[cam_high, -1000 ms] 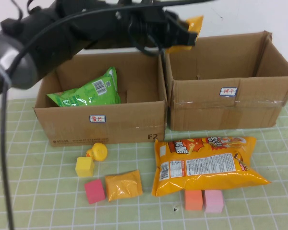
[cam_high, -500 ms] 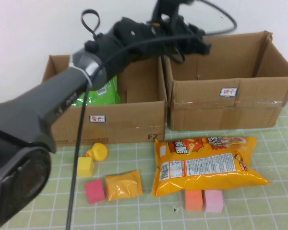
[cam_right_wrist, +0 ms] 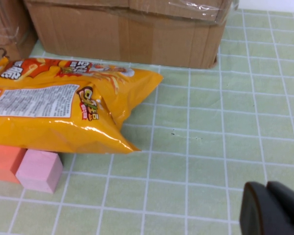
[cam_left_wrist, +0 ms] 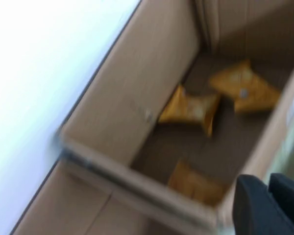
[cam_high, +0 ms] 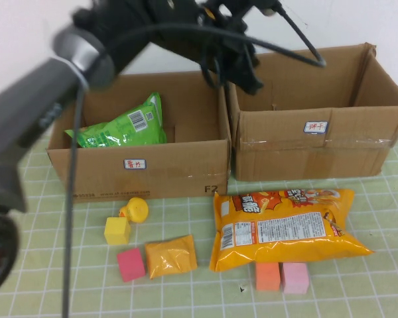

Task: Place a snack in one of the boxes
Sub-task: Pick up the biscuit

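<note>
My left gripper [cam_high: 251,82] hangs over the wall shared by the two cardboard boxes, at the right box's [cam_high: 318,147] near-left corner. In the left wrist view the left gripper [cam_left_wrist: 268,182] is shut with nothing in it. Below it, three small orange snack packets [cam_left_wrist: 188,108] lie on the floor of the right box [cam_left_wrist: 132,105]. The left box [cam_high: 172,165] holds a green snack bag [cam_high: 123,126]. A large orange chip bag [cam_high: 285,225] and a small orange packet [cam_high: 170,256] lie on the mat. My right gripper [cam_right_wrist: 267,187] is shut and empty, high over the mat to the right of the chip bag [cam_right_wrist: 63,105].
A yellow duck [cam_high: 136,209], a yellow block [cam_high: 117,230] and a red block [cam_high: 131,264] sit in front of the left box. An orange block [cam_high: 267,276] and a pink block [cam_high: 295,277] lie at the chip bag's near edge. My left arm crosses above the left box.
A second ago my left gripper held a small orange packet above the right box. It no longer holds it, and the gripper has swung down and left to the boxes' shared wall.
</note>
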`<state>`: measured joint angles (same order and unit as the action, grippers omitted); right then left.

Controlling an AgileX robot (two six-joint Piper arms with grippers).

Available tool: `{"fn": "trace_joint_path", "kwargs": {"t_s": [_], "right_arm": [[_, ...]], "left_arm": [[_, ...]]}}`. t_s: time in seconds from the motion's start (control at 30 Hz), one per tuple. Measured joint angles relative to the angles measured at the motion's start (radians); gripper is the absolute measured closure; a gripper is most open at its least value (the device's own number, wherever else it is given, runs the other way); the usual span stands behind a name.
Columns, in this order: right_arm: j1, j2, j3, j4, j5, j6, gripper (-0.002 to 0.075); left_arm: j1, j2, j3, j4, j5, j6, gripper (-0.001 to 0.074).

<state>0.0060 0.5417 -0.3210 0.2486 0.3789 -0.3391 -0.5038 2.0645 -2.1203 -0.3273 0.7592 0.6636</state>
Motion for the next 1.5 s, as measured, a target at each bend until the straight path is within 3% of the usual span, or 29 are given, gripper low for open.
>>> {"fn": "trace_joint_path", "kwargs": {"t_s": [0.23,0.33,0.63,0.93,1.03,1.3,1.37,1.5], "right_arm": [[0.0,0.0,0.0,0.023,0.0,0.0,0.0728],[0.0,0.0,0.0,0.03,0.0,0.0,0.0728],[0.0,0.0,0.0,0.034,0.001,-0.002,0.0728],[0.0,0.0,0.0,0.036,0.001,-0.002,0.0728],[0.0,0.0,0.0,0.036,0.001,-0.002,0.0728],[0.0,0.0,0.0,0.036,0.001,-0.002,0.0728],[0.0,0.0,0.0,0.036,0.001,-0.002,0.0728],[0.0,0.0,0.0,0.038,0.0,-0.002,0.0728]], "left_arm": [[0.0,-0.094,-0.002,0.171,0.408,-0.064,0.0731],[0.0,-0.105,0.055,0.19,0.464,-0.109,0.0734],[-0.006,-0.107,0.48,0.189,0.459,-0.13,0.0735],[-0.07,-0.107,0.744,0.203,0.221,-0.143,0.0729],[-0.077,-0.107,0.754,0.235,0.154,-0.131,0.0659],[-0.077,-0.064,0.754,0.356,0.052,-0.136,0.0237],[-0.077,-0.043,0.755,0.371,0.041,-0.14,0.0179],[-0.077,-0.011,0.755,0.442,0.027,-0.217,0.0144]]}}
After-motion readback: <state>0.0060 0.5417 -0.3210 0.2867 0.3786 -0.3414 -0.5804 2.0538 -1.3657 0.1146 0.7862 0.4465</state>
